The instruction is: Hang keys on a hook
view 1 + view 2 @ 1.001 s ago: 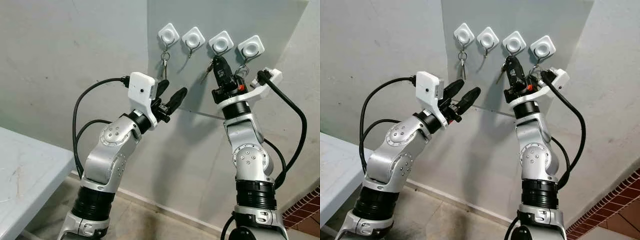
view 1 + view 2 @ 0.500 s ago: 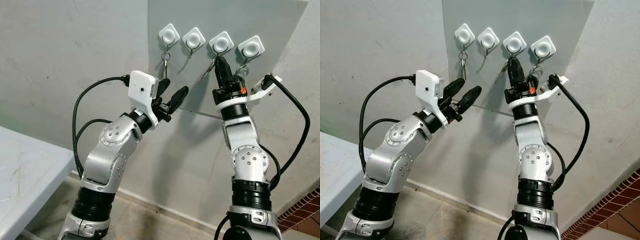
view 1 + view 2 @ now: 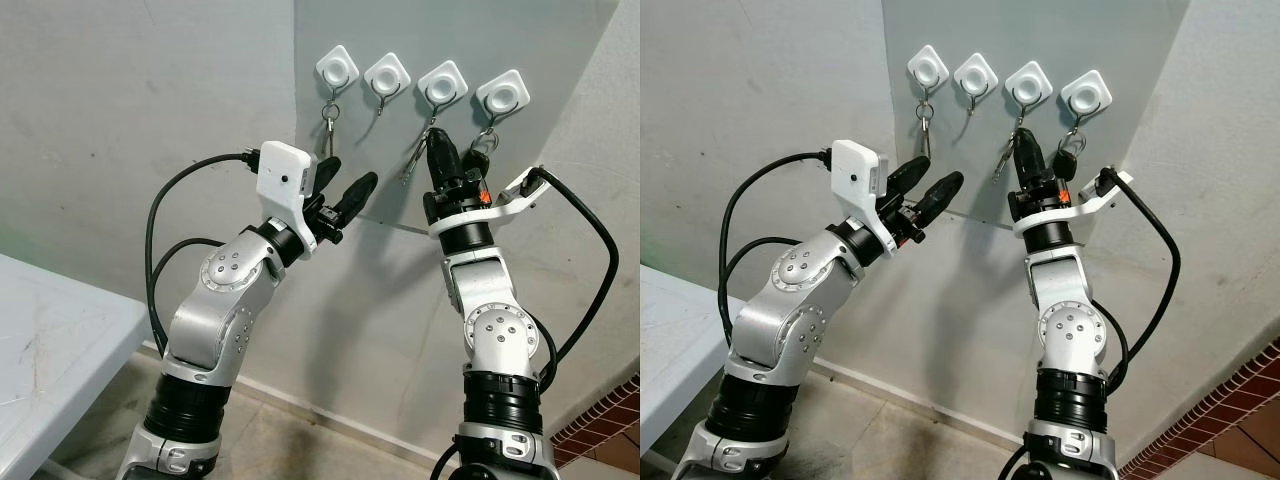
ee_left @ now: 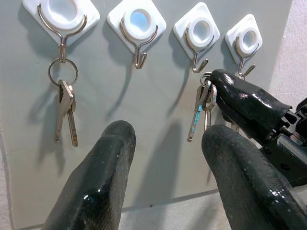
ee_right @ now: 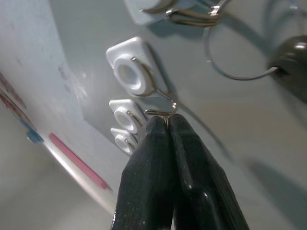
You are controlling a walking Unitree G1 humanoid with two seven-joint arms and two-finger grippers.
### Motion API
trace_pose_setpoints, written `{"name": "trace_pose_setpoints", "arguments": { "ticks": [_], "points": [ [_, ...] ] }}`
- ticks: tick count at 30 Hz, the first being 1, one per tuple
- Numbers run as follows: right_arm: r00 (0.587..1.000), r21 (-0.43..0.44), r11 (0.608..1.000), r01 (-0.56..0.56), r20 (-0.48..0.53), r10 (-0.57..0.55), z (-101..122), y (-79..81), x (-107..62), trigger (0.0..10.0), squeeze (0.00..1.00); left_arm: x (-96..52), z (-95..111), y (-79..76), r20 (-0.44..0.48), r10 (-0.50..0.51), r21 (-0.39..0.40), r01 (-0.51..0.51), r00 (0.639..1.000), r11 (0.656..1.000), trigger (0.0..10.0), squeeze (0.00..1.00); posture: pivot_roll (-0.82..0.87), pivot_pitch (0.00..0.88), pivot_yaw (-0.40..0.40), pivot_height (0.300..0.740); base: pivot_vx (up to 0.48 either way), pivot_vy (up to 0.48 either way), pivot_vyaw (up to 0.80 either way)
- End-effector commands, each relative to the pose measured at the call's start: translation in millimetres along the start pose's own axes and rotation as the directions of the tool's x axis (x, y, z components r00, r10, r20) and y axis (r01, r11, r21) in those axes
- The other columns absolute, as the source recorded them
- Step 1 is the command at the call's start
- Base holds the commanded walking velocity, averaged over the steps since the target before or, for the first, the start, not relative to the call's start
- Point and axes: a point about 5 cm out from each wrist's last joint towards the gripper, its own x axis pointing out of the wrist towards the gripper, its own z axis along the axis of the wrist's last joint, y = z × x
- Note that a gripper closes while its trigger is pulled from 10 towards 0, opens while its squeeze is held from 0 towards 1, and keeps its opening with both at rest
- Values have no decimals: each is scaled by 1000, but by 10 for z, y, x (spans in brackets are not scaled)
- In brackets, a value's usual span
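Note:
Four white hooks sit in a row on a grey wall panel [image 3: 520, 40]. The first hook [image 3: 338, 68] carries a key ring with keys [image 3: 329, 125]. The second hook [image 3: 387, 73] is bare. My right gripper [image 3: 435, 140] is shut on the ring of a small key bunch [image 4: 199, 108], just below the third hook [image 3: 442, 83]; the keys dangle to its left. Its fingertips [image 5: 168, 122] pinch the thin wire ring. The fourth hook [image 3: 502, 94] carries a ring with a black fob [image 3: 1064, 163]. My left gripper [image 3: 345, 190] is open, raised below and left of the hooks.
A pale table [image 3: 40, 340] juts in at the lower left. The wall meets a concrete floor [image 3: 290, 440] below, with a red brick patch [image 3: 610, 420] at the lower right. Black cables [image 3: 590, 250] loop from both wrists.
My right gripper has sunk slightly beneath the third hook, still holding the keys, and its wrist has turned so the camera block swung lower. The left arm has not moved.

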Motion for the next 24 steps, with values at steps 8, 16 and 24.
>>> {"name": "trace_pose_setpoints", "arguments": {
  "ticks": [8,16,24],
  "points": [
    [1000,10,1000,-14,-10,14,-8,16,3,10000,0,-2,88,5,25,10,11,-10,1000,1000,10000,0,204,0,9,736,0,0,0],
    [997,19,997,-72,-6,72,-4,126,66,10000,0,0,84,11,24,10,11,-11,1000,1000,10000,0,201,0,11,736,0,0,0],
    [993,31,992,-119,14,118,29,214,123,10000,0,4,83,9,24,12,9,-13,1000,1000,10000,0,201,0,11,736,0,0,0]
  ]
}}
